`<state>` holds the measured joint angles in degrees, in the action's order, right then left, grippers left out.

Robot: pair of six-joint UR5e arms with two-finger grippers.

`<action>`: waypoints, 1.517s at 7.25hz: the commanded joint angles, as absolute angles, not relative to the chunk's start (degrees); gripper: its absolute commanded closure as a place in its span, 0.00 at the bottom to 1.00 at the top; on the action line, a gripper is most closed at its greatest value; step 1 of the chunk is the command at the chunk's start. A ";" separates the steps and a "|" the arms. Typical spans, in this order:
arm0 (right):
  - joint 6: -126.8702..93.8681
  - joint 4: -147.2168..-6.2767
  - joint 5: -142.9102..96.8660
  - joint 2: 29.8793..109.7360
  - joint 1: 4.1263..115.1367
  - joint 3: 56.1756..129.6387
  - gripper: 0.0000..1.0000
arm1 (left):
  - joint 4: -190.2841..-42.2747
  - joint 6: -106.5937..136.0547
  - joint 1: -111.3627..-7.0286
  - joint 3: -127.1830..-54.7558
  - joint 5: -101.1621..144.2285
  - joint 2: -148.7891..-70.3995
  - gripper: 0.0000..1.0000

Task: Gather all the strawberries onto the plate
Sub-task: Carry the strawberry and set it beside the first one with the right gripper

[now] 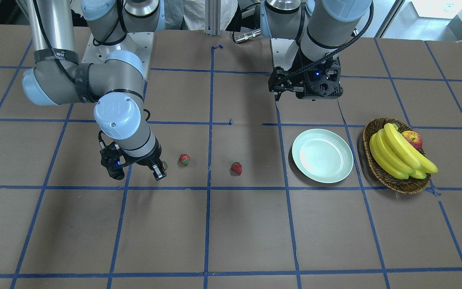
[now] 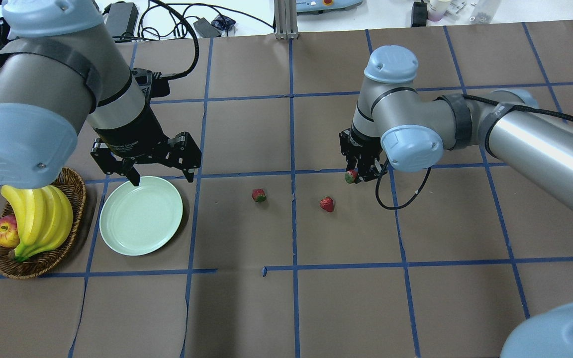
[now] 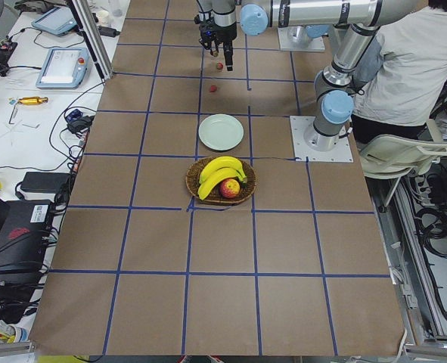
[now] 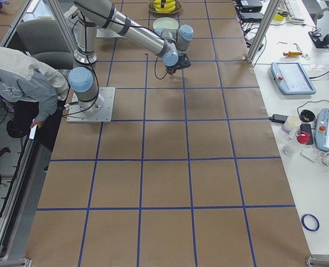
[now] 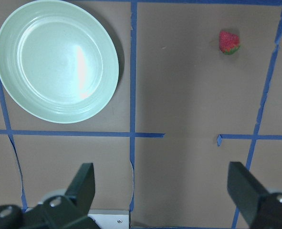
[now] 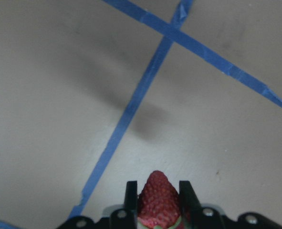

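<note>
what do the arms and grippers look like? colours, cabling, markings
The left arm and right arm match: silver-grey tubes, pale blue joint caps, a black cable strapped outside with black bands. The left gripper and right gripper are black, two-fingered, each with a small blue light at the wrist; the left body bears white lettering.

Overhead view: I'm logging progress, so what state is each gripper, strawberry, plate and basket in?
Left two-finger gripper: open, empty.
Right two-finger gripper: shut.
Small red held strawberry: clamped in the right gripper.
Round pale mint-green plate: empty.
Middle red strawberry: loose on the table.
Red strawberry nearest the plate: loose on the table.
Brown woven wicker basket: holds bananas and an apple.
</note>
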<state>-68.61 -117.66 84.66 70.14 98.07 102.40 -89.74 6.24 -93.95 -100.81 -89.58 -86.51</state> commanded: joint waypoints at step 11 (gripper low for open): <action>-69.69 -123.40 75.06 62.05 112.68 98.61 0.96 | -89.65 5.80 -93.78 -99.67 -90.00 -85.34 0.00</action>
